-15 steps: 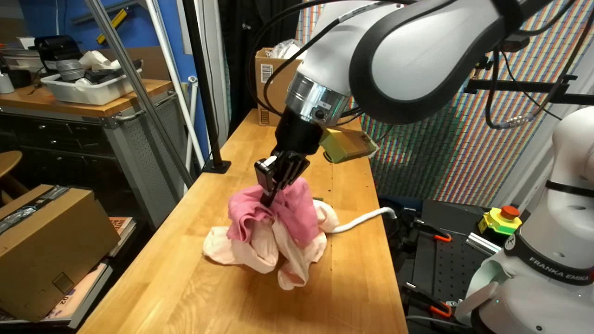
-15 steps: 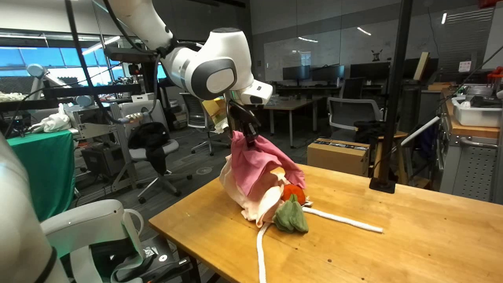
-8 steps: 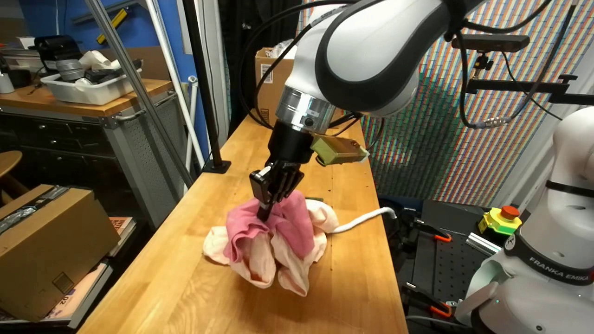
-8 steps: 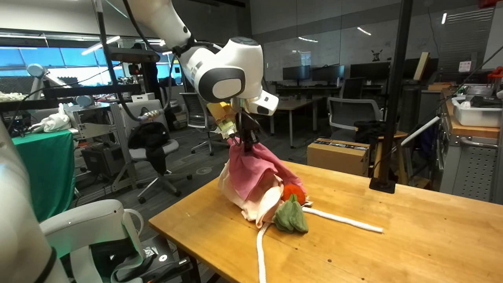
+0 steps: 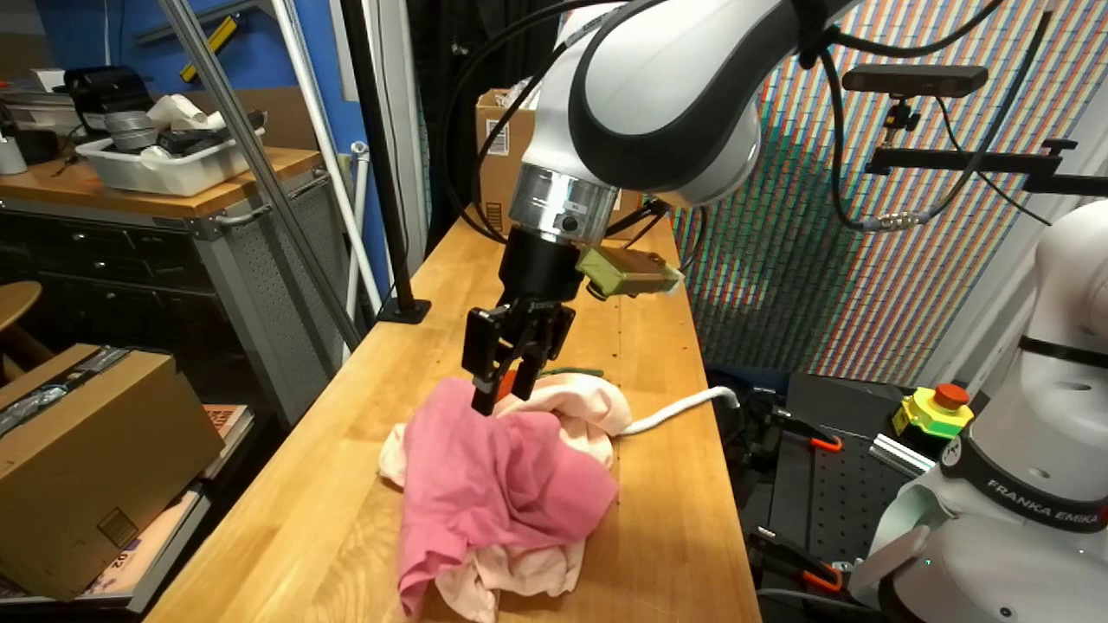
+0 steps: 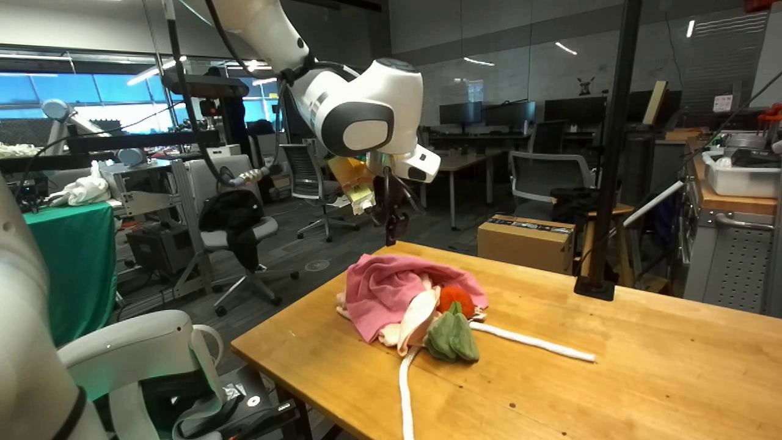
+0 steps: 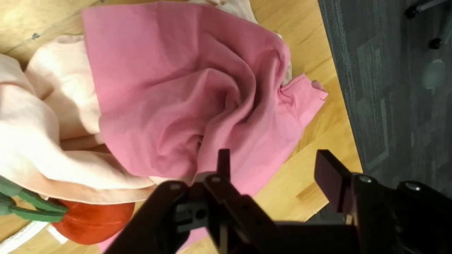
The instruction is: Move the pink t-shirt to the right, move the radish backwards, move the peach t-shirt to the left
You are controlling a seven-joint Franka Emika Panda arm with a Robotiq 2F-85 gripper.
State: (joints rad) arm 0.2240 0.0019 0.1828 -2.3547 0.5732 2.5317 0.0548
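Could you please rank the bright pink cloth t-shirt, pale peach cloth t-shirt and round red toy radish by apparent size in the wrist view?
Largest to smallest:
1. bright pink cloth t-shirt
2. pale peach cloth t-shirt, partly under the pink one
3. round red toy radish, clearly the smallest

In an exterior view we look along the table; in an exterior view, slantwise across, towards a chair. Both share the pink t-shirt, lower centre; the wrist view, close, faces down.

Room to pass lies between the radish and the obstructing black post.
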